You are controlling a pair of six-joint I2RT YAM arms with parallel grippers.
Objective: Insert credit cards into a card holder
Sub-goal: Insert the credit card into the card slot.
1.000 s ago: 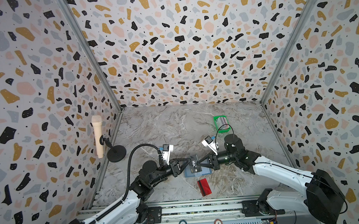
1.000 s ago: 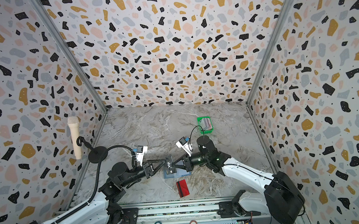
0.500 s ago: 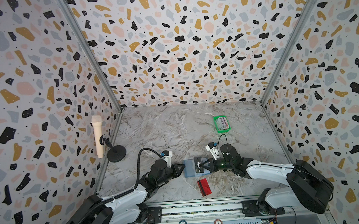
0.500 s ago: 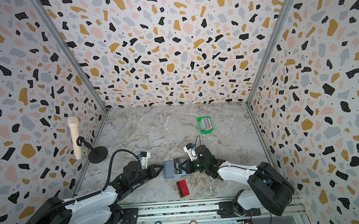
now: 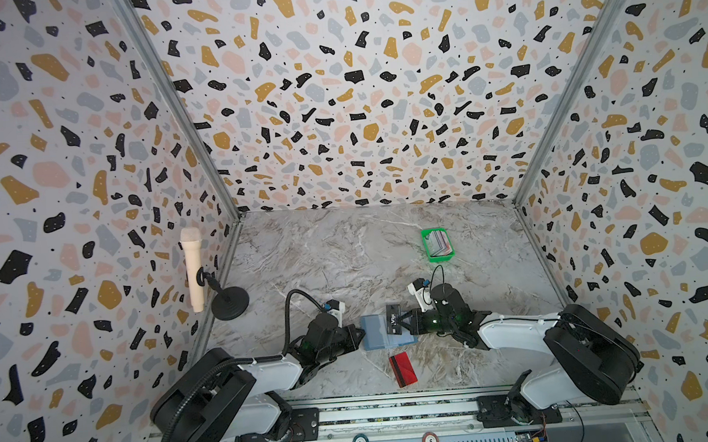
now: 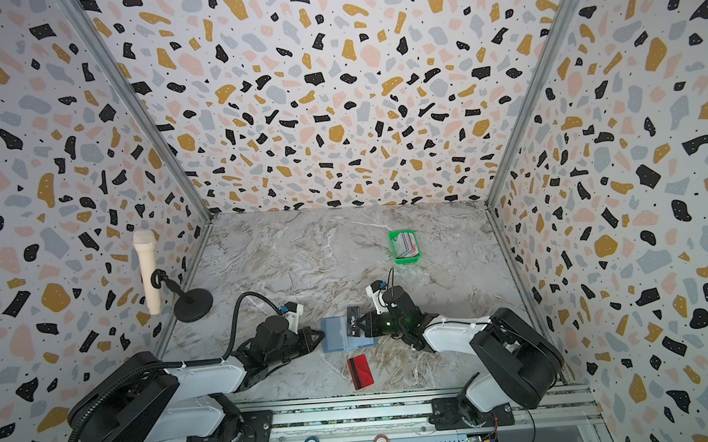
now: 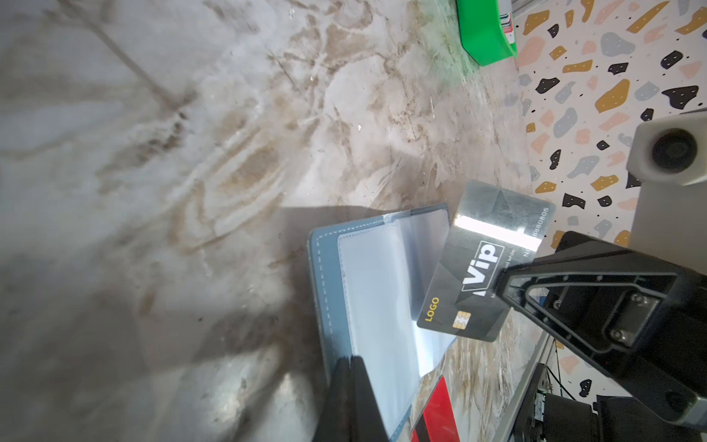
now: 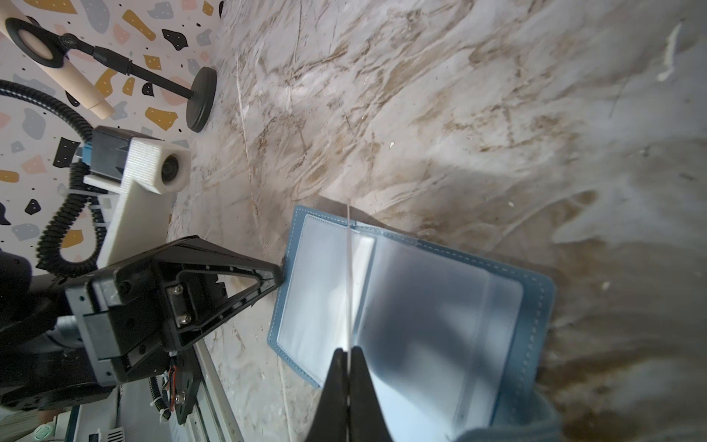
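Card holder (image 5: 373, 334) lies open and flat on the marble table (image 5: 325, 252), clear sleeves up. The left gripper (image 7: 352, 382) has its fingers closed together, tips at the holder's outer edge; I cannot tell whether they pinch the cover. The right gripper (image 8: 349, 363) is clamped on a black card (image 7: 474, 275), tilted over the holder's sleeves. A red card (image 5: 403, 369) lies near the holder on its robot-base side. The green tray (image 5: 441, 258) of cards (image 5: 440, 242) sits well beyond the holder.
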